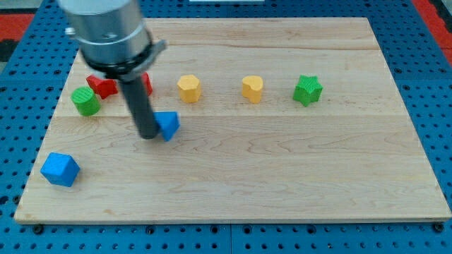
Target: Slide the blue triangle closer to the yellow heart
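Observation:
The blue triangle [168,125] lies on the wooden board left of centre. My tip [149,135] touches its left side. The yellow heart [252,88] sits to the upper right of the triangle, well apart from it. The rod hides part of the triangle's left edge.
A yellow hexagon-like block [189,88] lies between triangle and heart, above the triangle. A green star [307,90] is at the right. Two red blocks [102,86] [146,83] and a green block [86,101] sit at upper left. A blue cube-like block [60,169] is at lower left.

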### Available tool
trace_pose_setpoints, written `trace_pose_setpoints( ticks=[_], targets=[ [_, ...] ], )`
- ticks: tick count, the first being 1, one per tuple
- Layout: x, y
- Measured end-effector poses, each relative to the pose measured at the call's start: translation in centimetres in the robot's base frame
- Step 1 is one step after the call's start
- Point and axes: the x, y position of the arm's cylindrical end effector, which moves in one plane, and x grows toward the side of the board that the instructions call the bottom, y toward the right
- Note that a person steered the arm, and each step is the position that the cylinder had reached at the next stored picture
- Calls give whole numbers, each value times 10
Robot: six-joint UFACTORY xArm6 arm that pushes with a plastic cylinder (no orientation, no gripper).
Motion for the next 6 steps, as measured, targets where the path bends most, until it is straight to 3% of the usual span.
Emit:
trace_pose_setpoints(
  ticks=[2, 3, 4, 5, 6],
  targets=[
    [-4, 84],
    [-20, 79],
    [-4, 63],
    [-13, 5],
    [-17, 15]
  ],
)
